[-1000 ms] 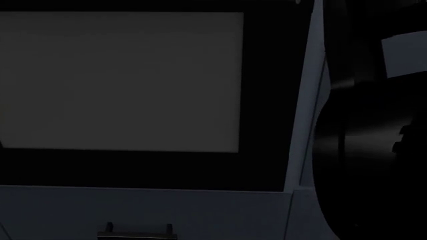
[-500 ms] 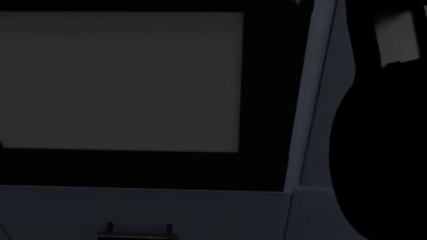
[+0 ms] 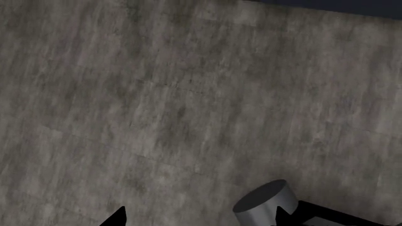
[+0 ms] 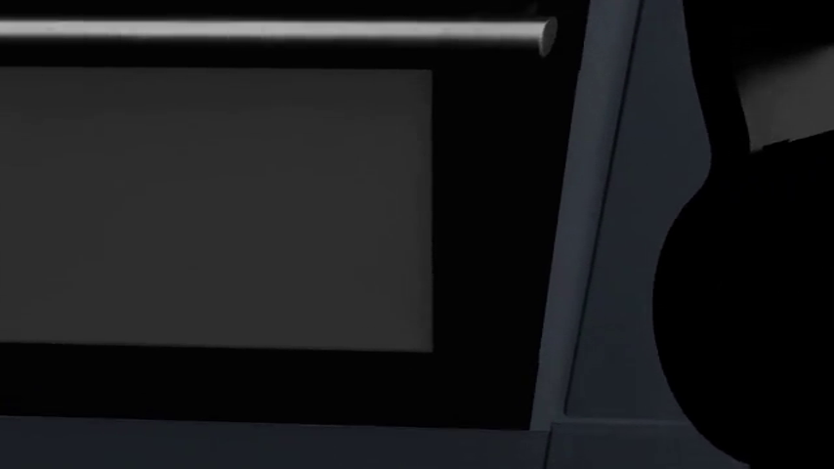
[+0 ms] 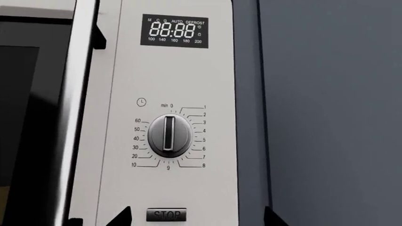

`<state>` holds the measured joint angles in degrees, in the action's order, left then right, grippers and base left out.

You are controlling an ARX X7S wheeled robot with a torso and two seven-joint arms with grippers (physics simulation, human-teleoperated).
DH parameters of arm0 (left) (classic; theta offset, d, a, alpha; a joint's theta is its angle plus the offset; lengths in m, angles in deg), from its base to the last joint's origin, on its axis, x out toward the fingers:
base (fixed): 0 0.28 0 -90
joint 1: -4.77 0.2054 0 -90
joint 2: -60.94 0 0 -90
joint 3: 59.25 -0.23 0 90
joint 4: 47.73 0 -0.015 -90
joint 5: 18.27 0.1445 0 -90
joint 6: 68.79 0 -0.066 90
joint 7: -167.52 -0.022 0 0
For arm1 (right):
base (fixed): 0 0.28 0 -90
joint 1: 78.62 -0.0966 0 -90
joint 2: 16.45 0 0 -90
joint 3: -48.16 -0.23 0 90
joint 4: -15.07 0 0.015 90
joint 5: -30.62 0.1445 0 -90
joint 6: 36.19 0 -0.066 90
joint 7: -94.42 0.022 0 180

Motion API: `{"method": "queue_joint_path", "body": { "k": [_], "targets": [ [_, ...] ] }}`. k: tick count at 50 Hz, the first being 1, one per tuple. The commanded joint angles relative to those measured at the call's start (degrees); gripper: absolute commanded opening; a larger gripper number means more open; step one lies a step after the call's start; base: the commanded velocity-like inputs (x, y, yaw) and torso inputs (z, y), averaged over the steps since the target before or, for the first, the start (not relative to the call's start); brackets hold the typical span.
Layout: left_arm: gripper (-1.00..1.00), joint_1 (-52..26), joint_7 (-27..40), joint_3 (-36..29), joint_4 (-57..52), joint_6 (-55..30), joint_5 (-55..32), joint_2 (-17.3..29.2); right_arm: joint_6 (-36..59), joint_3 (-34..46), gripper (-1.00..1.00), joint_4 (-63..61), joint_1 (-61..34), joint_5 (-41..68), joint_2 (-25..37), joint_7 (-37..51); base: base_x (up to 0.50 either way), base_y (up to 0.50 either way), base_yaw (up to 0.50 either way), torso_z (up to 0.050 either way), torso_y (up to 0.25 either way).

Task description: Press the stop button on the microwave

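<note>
The head view is dark and very close to an oven [image 4: 612, 244]. At the left, its door window [image 4: 215, 205] fills most of the view, with a grey bar handle [image 4: 273, 31] running across above it. To the right stands a narrow bluish edge strip, and further right a large black shape, probably the right arm, hides part of the cabinet front.

The left wrist camera looks down at a mottled grey floor [image 3: 157, 94]. A grey cylinder [image 3: 264, 202] sits at the frame edge, and two dark tips of the left pincer [image 3: 199, 216] just show, set wide apart, so it looks released and idle, away from the task.

The right wrist camera faces the microwave's pale control panel [image 5: 169, 84] squarely. From its top: a digital display [image 5: 174, 31], a timer dial [image 5: 168, 135] ringed with numbers, then the stop button [image 5: 166, 215], labelled STOP, at the lower edge of the frame. Two dark tips of the right pincer [image 5: 197, 217] flank that edge, spread apart and holding nothing. The button lies between them but nearer one tip, so the arm seems raised here to line up a press, which does not yet look made.
</note>
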<state>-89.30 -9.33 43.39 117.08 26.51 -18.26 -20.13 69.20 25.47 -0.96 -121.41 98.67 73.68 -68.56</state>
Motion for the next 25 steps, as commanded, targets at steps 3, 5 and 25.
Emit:
{"method": "queue_joint_path", "body": {
  "k": [3, 5, 25],
  "targets": [
    [1.00, 0.2, 0.0, 0.1, 0.2, 0.0, 0.0, 0.0, -2.7, 8.9, 1.00, -0.4, 0.9, 9.2, -0.1, 0.6, 0.00, 0.00, 0.00, 0.000, 0.000],
    [1.00, 0.2, 0.0, 0.1, 0.2, 0.0, 0.0, 0.0, -1.9, 9.9, 1.00, -0.6, 1.2, 10.7, -0.1, 0.2, 0.00, 0.00, 0.00, 0.000, 0.000],
    [1.00, 0.2, 0.0, 0.1, 0.2, 0.0, 0.0, 0.0, -3.6, 18.6, 1.00, -3.8, 3.4, 19.3, -0.1, 1.6, 0.12, 0.00, 0.00, 0.000, 0.000]
  ]
}}
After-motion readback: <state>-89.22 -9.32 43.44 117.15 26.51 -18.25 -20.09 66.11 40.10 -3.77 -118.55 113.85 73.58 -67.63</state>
